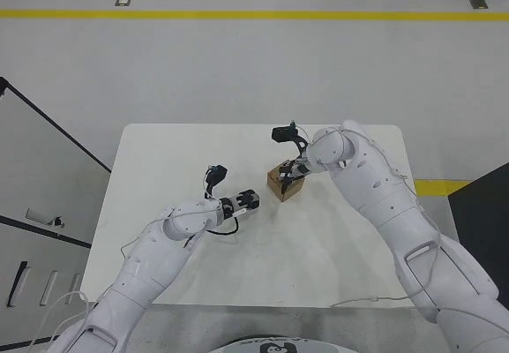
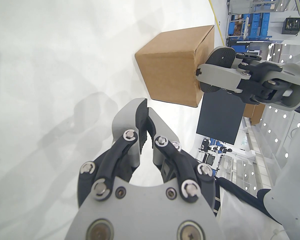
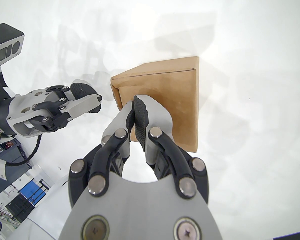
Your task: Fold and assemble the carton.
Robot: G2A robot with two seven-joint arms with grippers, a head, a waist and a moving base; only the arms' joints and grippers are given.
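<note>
Top view: carton (image 1: 285,184) on table (image 1: 325,265); right gripper (image 1: 293,174), pinched closed, touches it; left gripper (image 1: 258,196) closed beside.

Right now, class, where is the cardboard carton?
In the top view, the cardboard carton stands near the middle of the white table; the right gripper touches it, the left gripper is just apart, opposite.

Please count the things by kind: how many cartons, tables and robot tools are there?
carton: 1
table: 1
tools: 2 (left tool, right tool)
Total: 4
</note>
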